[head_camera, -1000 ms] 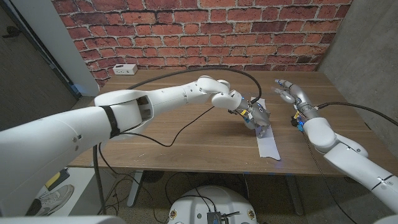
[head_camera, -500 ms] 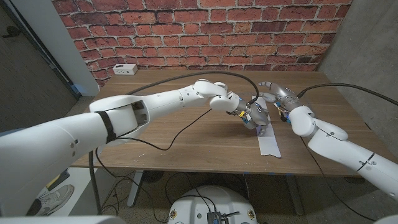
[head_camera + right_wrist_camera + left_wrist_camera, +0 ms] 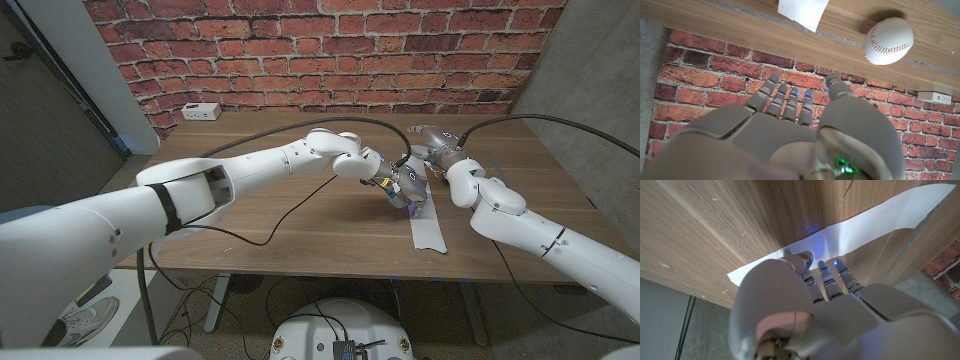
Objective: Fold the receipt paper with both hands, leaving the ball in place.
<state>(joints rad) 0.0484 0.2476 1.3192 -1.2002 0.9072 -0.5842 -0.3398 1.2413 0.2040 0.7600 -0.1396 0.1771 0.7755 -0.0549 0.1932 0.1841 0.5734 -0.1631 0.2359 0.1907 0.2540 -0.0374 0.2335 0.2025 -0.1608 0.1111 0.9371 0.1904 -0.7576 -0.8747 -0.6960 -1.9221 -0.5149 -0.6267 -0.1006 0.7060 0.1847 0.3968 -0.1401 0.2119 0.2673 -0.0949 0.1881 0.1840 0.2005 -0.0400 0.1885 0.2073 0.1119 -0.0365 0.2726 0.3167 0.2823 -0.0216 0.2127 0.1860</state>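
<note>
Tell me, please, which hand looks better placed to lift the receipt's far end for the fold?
Probably the right hand: it hovers open above the receipt's far end, near the ball. The left hand already has its fingertips on the paper, so it can pin it.

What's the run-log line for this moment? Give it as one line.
left hand: fingertips on receipt paper | right hand: open, near paper's far end | baseball: on table, no hand on it
</note>
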